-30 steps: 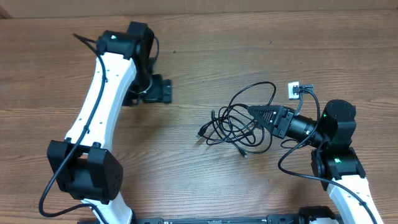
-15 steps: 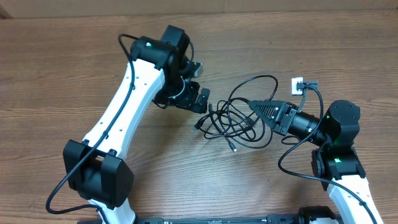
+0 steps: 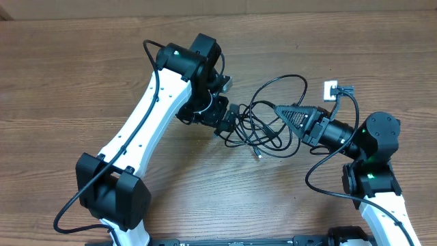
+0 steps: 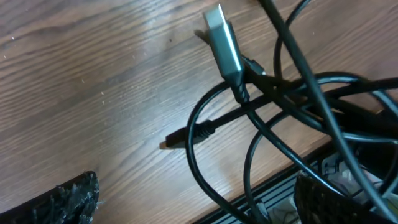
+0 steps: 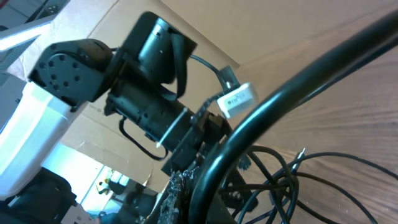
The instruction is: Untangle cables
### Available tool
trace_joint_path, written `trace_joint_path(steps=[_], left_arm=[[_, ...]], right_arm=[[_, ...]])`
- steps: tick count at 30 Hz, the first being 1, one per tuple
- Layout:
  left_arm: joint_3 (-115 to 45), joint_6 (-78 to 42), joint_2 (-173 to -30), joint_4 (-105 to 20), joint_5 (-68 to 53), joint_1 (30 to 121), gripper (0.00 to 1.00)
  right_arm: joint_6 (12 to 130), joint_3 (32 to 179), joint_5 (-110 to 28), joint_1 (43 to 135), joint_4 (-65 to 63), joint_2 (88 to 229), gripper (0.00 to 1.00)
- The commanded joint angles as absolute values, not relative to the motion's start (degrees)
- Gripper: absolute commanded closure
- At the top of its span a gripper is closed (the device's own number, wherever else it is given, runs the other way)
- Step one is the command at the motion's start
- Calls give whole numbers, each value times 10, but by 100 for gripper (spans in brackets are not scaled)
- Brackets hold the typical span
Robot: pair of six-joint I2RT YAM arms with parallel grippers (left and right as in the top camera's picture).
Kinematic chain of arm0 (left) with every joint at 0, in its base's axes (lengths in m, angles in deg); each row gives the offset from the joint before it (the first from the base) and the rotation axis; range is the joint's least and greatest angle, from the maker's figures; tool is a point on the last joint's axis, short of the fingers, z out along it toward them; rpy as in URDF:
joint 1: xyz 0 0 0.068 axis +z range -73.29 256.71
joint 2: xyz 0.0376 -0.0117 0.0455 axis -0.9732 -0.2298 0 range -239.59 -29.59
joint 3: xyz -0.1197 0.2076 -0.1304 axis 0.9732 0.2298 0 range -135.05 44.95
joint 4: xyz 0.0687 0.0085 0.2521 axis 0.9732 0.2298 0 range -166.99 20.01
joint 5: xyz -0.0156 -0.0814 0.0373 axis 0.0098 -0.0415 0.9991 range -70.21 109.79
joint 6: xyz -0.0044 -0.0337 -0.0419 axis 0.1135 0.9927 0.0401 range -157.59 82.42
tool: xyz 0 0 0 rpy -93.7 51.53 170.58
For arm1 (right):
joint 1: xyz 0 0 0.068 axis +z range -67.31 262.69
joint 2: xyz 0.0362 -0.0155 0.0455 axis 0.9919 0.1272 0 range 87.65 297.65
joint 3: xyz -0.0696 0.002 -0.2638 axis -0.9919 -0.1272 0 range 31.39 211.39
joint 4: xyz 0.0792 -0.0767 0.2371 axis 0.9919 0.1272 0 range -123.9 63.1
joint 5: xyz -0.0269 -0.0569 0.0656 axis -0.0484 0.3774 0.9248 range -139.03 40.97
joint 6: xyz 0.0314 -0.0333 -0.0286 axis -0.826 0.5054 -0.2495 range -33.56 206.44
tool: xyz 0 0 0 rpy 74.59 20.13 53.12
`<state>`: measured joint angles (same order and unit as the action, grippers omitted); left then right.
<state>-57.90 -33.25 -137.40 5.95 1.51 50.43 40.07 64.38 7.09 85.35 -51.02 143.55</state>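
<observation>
The cables (image 3: 263, 133) lie as one bunch of thin black loops at the table's middle, with one loop (image 3: 287, 85) arching toward the back. My right gripper (image 3: 278, 109) is shut on a strand at the bunch's right side; in the right wrist view that strand (image 5: 280, 106) runs large and close across the frame from the gripper (image 5: 205, 202). My left gripper (image 3: 229, 104) stands open at the bunch's left edge. In the left wrist view, cable strands (image 4: 205, 180) cross between its fingers (image 4: 68, 199), and a silver plug (image 4: 224, 40) lies beyond the gripper (image 4: 199, 211).
The wooden table (image 3: 82, 82) spreads bare to the left and along the front. A small white camera sits on the right arm's wrist. The left arm (image 5: 143, 81) fills the upper left of the right wrist view.
My left arm has swung from the far left over to the bunch's left edge, still open. The right gripper, still shut on its strand, has risen slightly, dragging the bunch a little.
</observation>
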Motion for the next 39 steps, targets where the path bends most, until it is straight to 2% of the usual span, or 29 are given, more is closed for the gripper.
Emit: trace_joint_path(steps=[1,11,25,30,34,39], left_arm=[[-586,-324,-1381,65,7,495,0],[-586,-324,-1381,73,16,488,0],[-583,-324,-1381,138,153,488,0],[-583,-311,-1381,158,253,491,0],[-583,-232,-1381,170,371,502,0],[-583,-196,-1381,174,407,532,0]], right_arm=[[397,652,70,852,-534,1433,96],[397,652,43,852,-583,1433,96],[397,652,-10,852,-630,1433,96],[397,652,-10,851,-640,1433,96],[395,652,-10,837,-640,1433,96],[378,652,1,810,-637,1433,96]])
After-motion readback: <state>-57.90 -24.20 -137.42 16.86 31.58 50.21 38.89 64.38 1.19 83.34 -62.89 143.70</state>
